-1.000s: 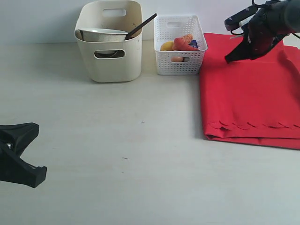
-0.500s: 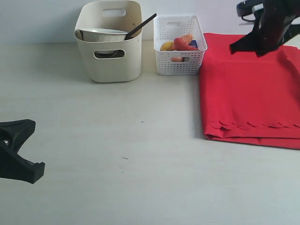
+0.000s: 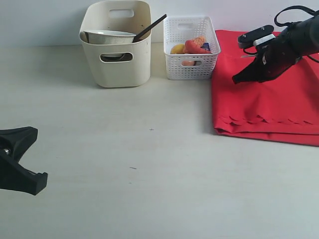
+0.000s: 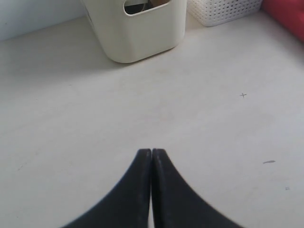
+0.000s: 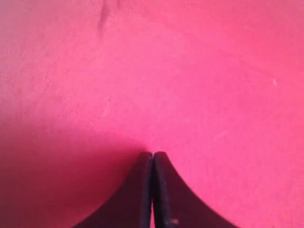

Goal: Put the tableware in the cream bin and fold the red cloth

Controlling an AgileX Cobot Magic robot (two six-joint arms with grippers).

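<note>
Exterior view: we are looking across a pale bench (image 3: 149, 164) with a tall cream-coloured smooth plastic bin (image 3: 115, 69) standing at its far edge, left of the middle. The tableware is sitting inside the cream bin. We are making out the rim of a pale round bowl (image 3: 108, 36) near the top and a dark slim handle (image 3: 149, 28) leaning out over the bin's right rim. Something dark is showing through the oval cut-out handle, but we cannot tell what.

Just beside the bin on its right, a small white lattice-sided basket (image 3: 190, 67) is holding orange and yellow food items (image 3: 192, 46).

The large bright red fabric cloth (image 3: 264, 104) is lying folded along the right side of the bench. Its far left corner is coming up against the basket, and its scalloped edge (image 3: 259, 120) is resting on a lower layer near the front fold.

The black right gripper (image 3: 235, 79) is down on the left part of the red cloth, its jaws pressed together with no fabric between them. The tips are touching the cloth.

The black left gripper (image 4: 152, 153) is held up above the bench's near left corner, well apart from the bin, jaws clenched on nothing.
</note>
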